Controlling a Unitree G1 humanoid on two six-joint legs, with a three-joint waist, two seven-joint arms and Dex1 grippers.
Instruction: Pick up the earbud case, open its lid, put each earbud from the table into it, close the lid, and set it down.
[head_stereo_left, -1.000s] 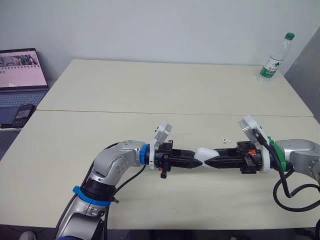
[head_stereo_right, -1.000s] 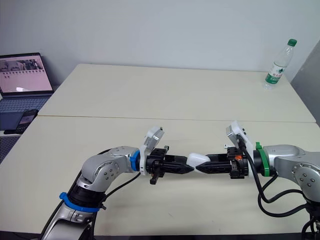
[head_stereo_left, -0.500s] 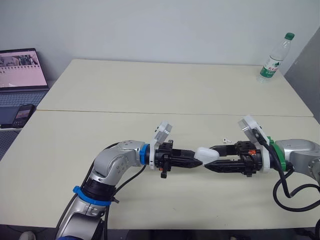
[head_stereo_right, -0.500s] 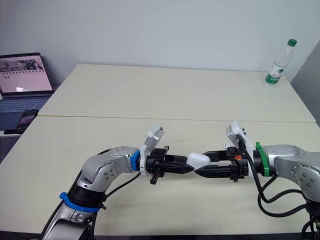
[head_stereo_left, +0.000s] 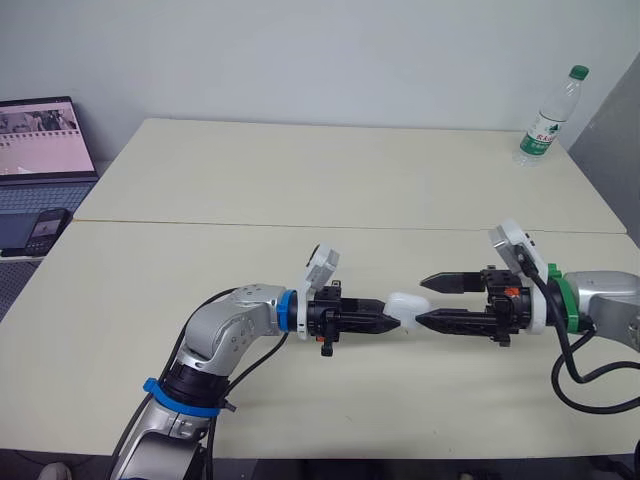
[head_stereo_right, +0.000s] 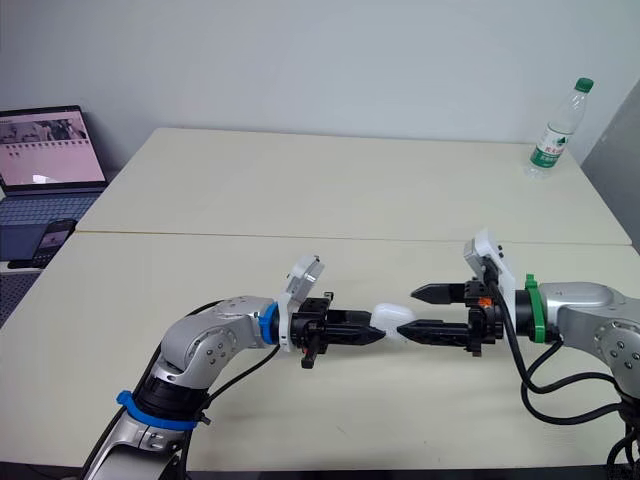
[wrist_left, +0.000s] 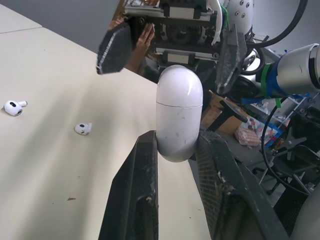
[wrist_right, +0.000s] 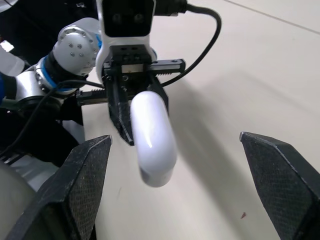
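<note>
White and glossy, the pill-shaped plastic earbud case (head_stereo_left: 403, 309) sits off the pale beige table (head_stereo_left: 300, 180), pinched at its rounded base end between the two black fingers of the left gripper (wrist_left: 178, 145). The fingers are closed onto the case from both sides, which leaves its lid half free. That free end points straight at the right gripper (head_stereo_left: 422, 301), probably so the other arm can work the lid while this one acts as a vise.

The right gripper's fingers are spread wide and hold nothing. Their tips sit just beyond the case's lid end, one on each side and clear of it. I judge it is lining up to catch the lid, which is shut, with the seam an unbroken line around the case.

Two small white earbuds (wrist_left: 15, 107) (wrist_left: 83, 128) lie loose on the table to one side of the case, well apart from it and near each other.

From the head camera I cannot pick the earbuds out beside the case; the right gripper's upper finger seems to cover that patch. Which side of the case carries the hinge cannot be told. The case's outline is smeared in the right wrist view, so its gap to those open fingers is hard to judge.
</note>
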